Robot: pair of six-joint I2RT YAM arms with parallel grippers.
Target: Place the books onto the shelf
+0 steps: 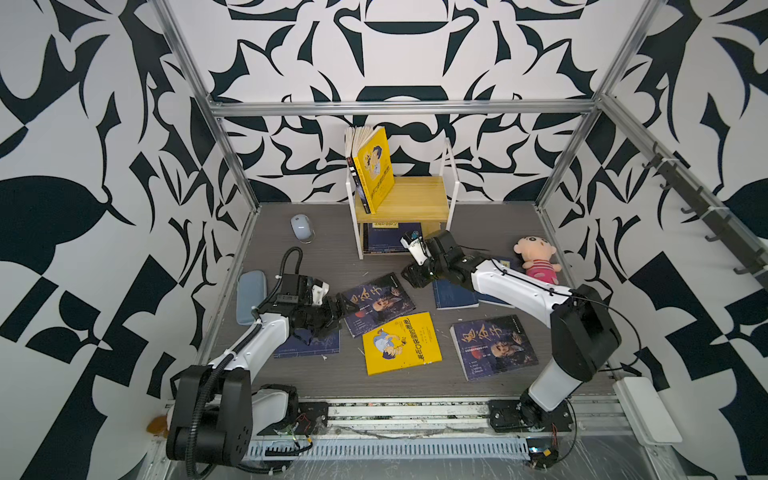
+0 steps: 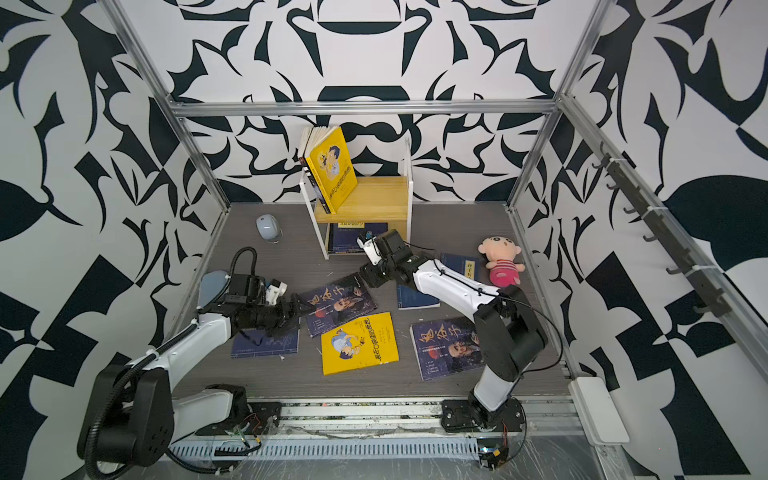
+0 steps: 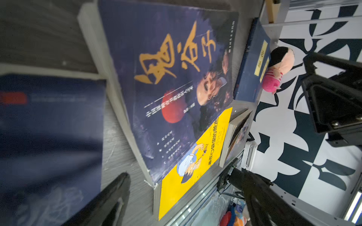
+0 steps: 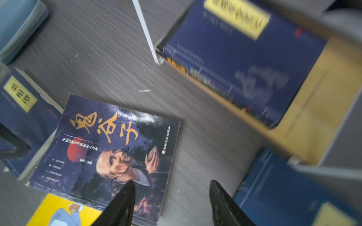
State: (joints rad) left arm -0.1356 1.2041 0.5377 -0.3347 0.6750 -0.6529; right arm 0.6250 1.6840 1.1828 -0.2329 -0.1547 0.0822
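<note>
Books (image 1: pixel 401 343) on table (image 1: pixel 332 257) and shelf (image 1: pixel 411 199)

Left arm (image 1: pixel 257 336) partly hides one navy book (image 1: pixel 322 347).

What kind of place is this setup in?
Probably a lab robot-data cell, not a home. An aluminium-profile frame boxes the gray tabletop, printed black-and-white patterned walls surround it, and the left arm and right arm are mounted on a front rail.
</note>
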